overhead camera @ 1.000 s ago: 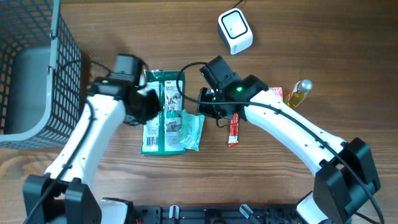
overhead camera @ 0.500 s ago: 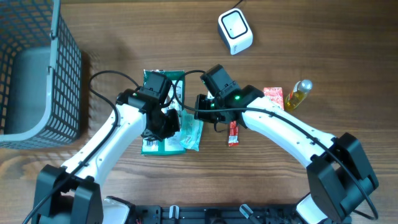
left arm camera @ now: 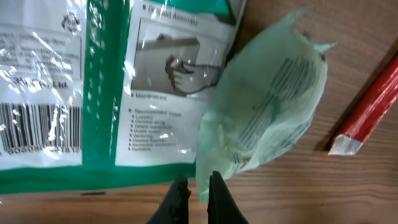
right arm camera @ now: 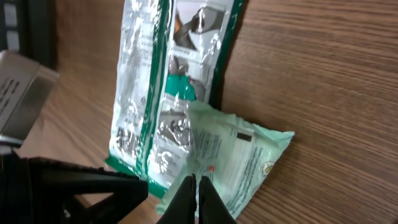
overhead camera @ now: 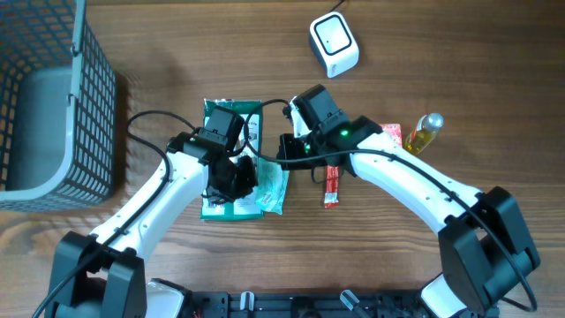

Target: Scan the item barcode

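Green-white packet (left arm camera: 155, 93), barcode (left arm camera: 37, 127) up, small print unreadable, pale pouch (left arm camera: 267, 106) overlapping, left pincer (left arm camera: 198, 178) and right pincer (right arm camera: 196, 180) pressed together

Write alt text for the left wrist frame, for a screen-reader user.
The left gripper, shut, points at the lower edge of a pale green pouch on a wooden table. Left of the pouch lies a green-and-white package, barcode facing up; a red stick packet lies at the right edge.
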`<state>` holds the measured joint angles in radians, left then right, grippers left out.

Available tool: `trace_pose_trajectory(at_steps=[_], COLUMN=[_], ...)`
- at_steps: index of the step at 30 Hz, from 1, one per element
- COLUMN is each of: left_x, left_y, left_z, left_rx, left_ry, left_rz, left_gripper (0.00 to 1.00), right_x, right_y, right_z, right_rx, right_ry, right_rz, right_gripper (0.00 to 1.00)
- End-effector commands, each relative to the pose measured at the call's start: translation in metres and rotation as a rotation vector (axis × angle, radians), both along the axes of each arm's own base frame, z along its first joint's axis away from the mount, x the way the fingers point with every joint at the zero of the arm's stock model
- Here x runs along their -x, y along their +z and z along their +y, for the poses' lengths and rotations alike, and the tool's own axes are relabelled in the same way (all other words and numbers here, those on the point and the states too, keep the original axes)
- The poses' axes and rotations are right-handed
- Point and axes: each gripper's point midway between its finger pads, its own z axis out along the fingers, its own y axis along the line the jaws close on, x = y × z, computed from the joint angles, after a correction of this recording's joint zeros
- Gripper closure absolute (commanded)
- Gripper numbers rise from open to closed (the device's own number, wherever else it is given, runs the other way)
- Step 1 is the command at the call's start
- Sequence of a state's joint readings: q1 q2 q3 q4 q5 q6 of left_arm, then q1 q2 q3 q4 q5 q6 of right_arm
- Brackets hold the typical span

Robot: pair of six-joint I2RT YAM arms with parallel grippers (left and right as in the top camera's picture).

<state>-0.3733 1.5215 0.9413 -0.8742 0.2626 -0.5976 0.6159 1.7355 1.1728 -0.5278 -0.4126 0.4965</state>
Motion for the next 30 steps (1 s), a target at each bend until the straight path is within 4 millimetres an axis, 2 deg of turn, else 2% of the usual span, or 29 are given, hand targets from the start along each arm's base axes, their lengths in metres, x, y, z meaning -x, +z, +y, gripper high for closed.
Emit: trace_pose_trajectory(at_steps=[1, 3, 5, 8, 10, 11, 13, 18, 24, 30], left_x=[0.009, 0.012, 0.017, 0.019, 0.021, 0.022, 0.023, 0.024, 0.024, 0.024], left_y=[-0.009, -0.015, -0.02, -0.024, -0.027, -0.028, -0.028, -0.027, -0.026, -0.026], left_z=[0.002, 0.006, 0.008, 0.003, 0.0, -0.001, -0.002, -0.006, -0.011, -0.015], left_rx=[-0.009, -0.025, -0.03, -0.014, -0.006, -0.006, -0.006, 0.014, 0.04, 0.048], left_ry=[0.022, 0.026, 0.025, 0.014, 0.002, -0.003, -0.008, -0.011, -0.023, -0.032], left_rz=[0.038, 0.045, 0.061, 0.054, 0.048, 0.047, 0.048, 0.056, 0.053, 0.05], left_gripper=[0.96, 0.96, 0.87, 0.8, 0.75, 0.69, 0.65, 0.65, 0.66, 0.66], right_x=[0.004, 0.003, 0.003, 0.003, 0.004, 0.004, 0.004, -0.002, -0.002, -0.002], right_y=[-0.005, -0.006, -0.007, -0.007, -0.008, -0.008, -0.009, -0.013, -0.017, -0.029], right_z=[-0.004, -0.008, -0.009, -0.009, -0.009, -0.01, -0.011, -0.019, -0.019, -0.02], right_rx=[-0.012, -0.008, -0.005, -0.002, -0.001, 0.001, 0.007, 0.06, 0.065, 0.081], right_ry=[0.063, 0.053, 0.052, 0.049, 0.052, 0.052, 0.049, 0.019, 0.012, 0.013], right_rz=[0.01, 0.017, 0.021, 0.022, 0.02, 0.023, 0.023, 0.0, 0.01, 0.034], right_gripper=[0.96, 0.96, 0.96, 0.94, 0.9, 0.87, 0.82, 0.78, 0.74, 0.73])
